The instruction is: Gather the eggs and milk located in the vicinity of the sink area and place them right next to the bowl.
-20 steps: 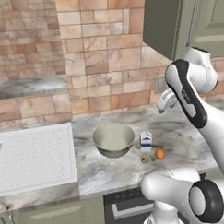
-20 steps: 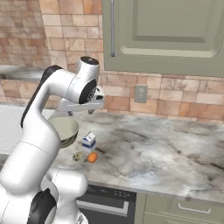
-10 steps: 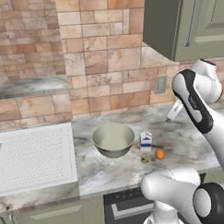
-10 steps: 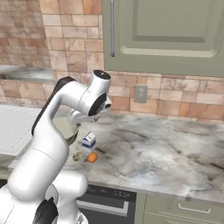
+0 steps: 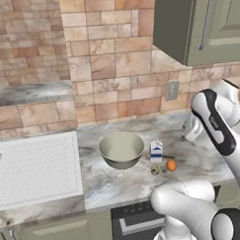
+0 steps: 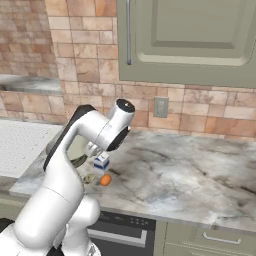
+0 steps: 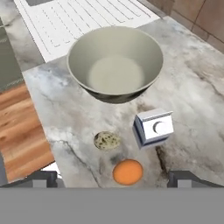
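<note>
Now we note the gripper point(image 7: 111, 177) spread wide, holding nothing, raised above the counter; orange egg point(image 7: 127, 171) lies directly beneath, speckled egg point(image 7: 107, 140) and milk point(image 7: 153, 127) beyond, beside the bowl point(image 7: 115, 62).

No legible text, brand or number on any surface. The milk carton point(image 7: 153, 127), just ahead of the gripper point(image 7: 112, 178), carries blue bands on its sides and a round white cap on its white sloping top.
</note>
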Tool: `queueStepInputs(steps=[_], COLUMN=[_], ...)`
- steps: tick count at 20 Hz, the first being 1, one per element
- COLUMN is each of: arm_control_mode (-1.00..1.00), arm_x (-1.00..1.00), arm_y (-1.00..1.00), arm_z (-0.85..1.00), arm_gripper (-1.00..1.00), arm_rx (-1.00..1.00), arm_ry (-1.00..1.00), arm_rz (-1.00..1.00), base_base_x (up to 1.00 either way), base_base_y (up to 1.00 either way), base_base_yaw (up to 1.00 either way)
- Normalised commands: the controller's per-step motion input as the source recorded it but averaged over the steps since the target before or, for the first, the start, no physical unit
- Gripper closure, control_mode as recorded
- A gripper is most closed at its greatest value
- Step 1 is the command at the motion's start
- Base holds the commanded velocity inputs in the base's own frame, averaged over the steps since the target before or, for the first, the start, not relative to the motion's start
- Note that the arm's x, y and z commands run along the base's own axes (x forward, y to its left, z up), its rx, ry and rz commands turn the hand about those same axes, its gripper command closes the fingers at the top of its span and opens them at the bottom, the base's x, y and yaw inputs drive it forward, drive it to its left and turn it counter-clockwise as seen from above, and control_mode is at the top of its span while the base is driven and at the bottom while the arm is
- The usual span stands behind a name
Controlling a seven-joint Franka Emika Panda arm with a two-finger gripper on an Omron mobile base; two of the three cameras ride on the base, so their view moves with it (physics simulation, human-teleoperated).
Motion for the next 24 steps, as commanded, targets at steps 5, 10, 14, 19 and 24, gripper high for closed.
queueStepInputs(steps=[5, 10, 14, 19, 24], arm_control_mode=[-1.0, -1.0, -1.0, -1.0, -1.0], arm_x=[0.0, 0.0, 0.0, 0.0, 0.0], arm_y=[-0.14, -0.07, -0.01, 0.0, 0.0], arm_z=[-0.1, -0.33, -0.43, -0.26, -0.2], arm_gripper=[-1.0, -1.0, -1.0, -1.0, -1.0], arm_rx=[0.11, 0.1, 0.1, 0.1, 0.13], arm_ry=[0.0, 0.0, -0.06, -0.03, 0.0], arm_rz=[0.18, 0.2, 0.13, 0.04, 0.0], base_base_x=[0.0, 0.0, 0.0, 0.0, 0.0], base_base_y=[0.0, 0.0, 0.0, 0.0, 0.0], base_base_yaw=[0.0, 0.0, 0.0, 0.0, 0.0])
